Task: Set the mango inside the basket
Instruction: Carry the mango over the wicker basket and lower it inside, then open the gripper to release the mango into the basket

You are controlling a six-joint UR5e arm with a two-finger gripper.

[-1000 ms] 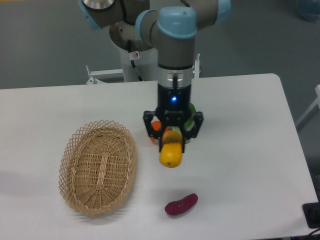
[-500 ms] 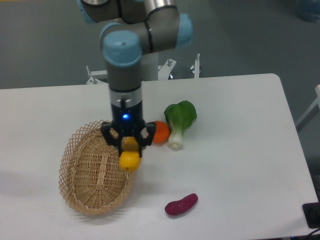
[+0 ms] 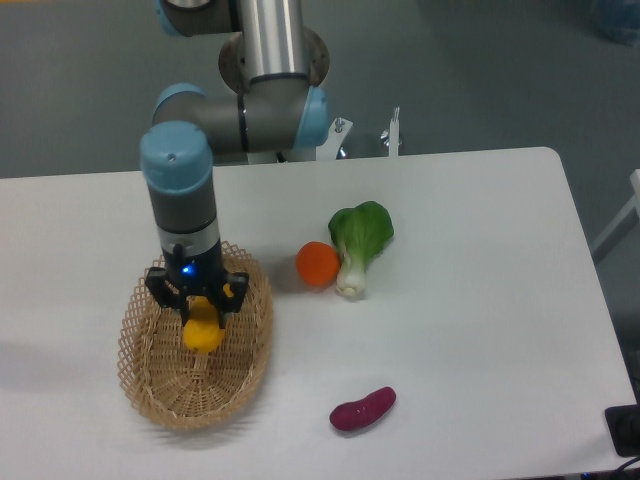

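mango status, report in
Gripper shut on mango. Mango over basket, not released. Nothing in the way.

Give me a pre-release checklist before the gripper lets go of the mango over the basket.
1. Mango held in the gripper: ok.
2. Mango inside the basket outline, near its middle: ok.
3. Basket interior free of other items: ok, only weave shows.
4. Drop height above the basket floor: cannot tell from this single view.
5. Orange, leafy green and sweet potato out of the way: ok, all lie on the table right of the basket.
6. Gripper clear of the basket rim: cannot tell.
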